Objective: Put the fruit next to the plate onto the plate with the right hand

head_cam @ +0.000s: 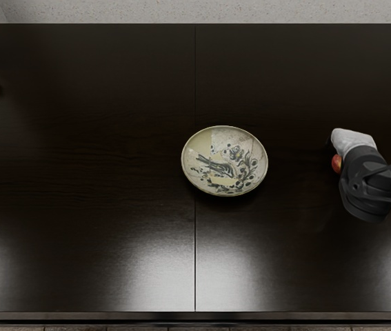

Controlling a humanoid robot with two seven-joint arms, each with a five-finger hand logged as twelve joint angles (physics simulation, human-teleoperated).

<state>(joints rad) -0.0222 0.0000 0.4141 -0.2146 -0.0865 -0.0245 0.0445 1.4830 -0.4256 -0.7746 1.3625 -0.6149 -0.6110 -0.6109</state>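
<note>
Far right of the dark table, well apart from the plate, lies the fruit. Only a small red-orange sliver shows, peeking out at the left side of the right hand. The rest of the fruit is hidden under the hand and its dark wrist. Fruit is on the tabletop, not on the plate, off to the plate's right at about the same height in frame.

Plate sits near table centre, just right of the seam running down the tabletop. It is cream with a dark blue painted design that looks like a bird among flowering sprigs.

Right arm enters from the right edge: dark grey forearm, pale whitish hand extending up and left over the fruit. Hand is directly above or against the fruit, but contact can't be confirmed from this angle. Apart, closed, or clamped on the fruit: cannot tell, as the top-down view hides it.
</note>
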